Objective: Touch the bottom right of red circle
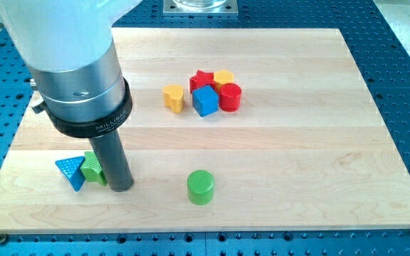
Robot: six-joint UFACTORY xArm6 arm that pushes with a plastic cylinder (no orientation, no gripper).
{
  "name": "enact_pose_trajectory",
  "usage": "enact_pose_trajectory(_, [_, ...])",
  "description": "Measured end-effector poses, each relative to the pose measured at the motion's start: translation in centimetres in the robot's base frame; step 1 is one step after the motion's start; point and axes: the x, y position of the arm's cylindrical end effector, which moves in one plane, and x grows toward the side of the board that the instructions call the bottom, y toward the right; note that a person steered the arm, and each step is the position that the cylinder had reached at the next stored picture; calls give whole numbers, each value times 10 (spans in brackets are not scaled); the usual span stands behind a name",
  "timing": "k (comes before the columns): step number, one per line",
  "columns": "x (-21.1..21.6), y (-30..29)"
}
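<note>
The red circle (230, 97) is a short red cylinder at the right end of a cluster near the board's upper middle. It touches the blue cube (205, 100), with a red star (201, 79) and a yellow block (223, 77) just behind them. A yellow heart-shaped block (174, 97) stands a little to the left of the cluster. My tip (121, 187) is far away at the lower left, right beside a green block (93, 168) and a blue triangle (71, 172). A green cylinder (201, 187) stands alone at the lower middle.
The wooden board (319, 156) lies on a blue perforated table (404, 57). The arm's wide grey body (80, 78) hides part of the board's upper left. A metal mount (200, 7) sits at the view's top edge.
</note>
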Motion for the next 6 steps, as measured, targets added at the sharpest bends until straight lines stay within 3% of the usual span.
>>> enact_pose_trajectory(3, [-1, 5])
enact_pose_trajectory(4, [-13, 70])
enact_pose_trajectory(5, [-55, 76])
enact_pose_trajectory(6, [-101, 183])
